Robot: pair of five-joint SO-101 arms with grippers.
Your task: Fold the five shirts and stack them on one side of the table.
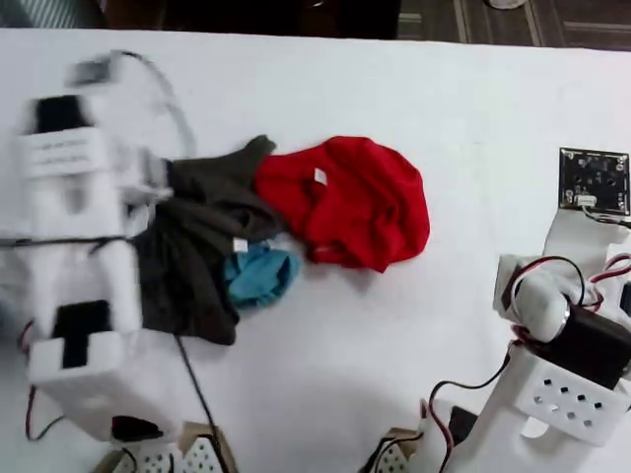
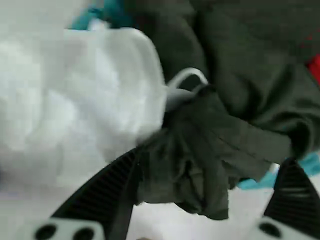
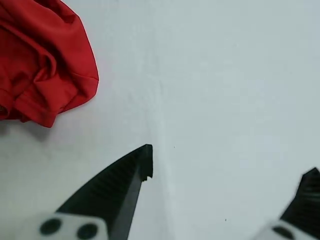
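The wide white table [image 1: 473, 148] is covered in plain, smooth cloth, and a strip of dark floor [image 1: 296, 15] shows past its far edge. Three garments lie heaped together left of the table's middle. A crumpled red shirt [image 1: 355, 202] sits as a rounded mound with a small white label [image 1: 319, 176] facing up. Touching it on the left is a rumpled dark grey shirt [image 1: 197, 256], spread long towards the near edge. A small bunched teal shirt [image 1: 258, 276] pokes out from under the dark grey shirt, just beside the red shirt's near edge.

The left arm [image 1: 74, 246] hangs over the dark grey shirt's left side. The left gripper [image 2: 212, 160] has its jaws spread wide with a gathered fold of the dark grey shirt between them. The fold lies against one finger [image 2: 115, 190] and leaves a gap to the other. A lumpy white cloth [image 2: 75, 100] lies right beside that fold; I cannot tell whether it is a shirt.

The right arm [image 1: 562, 335] stands at the near right corner, well apart from the heap. The right gripper [image 3: 231, 160] is spread wide over bare table and holds nothing, with the red shirt's edge near it.
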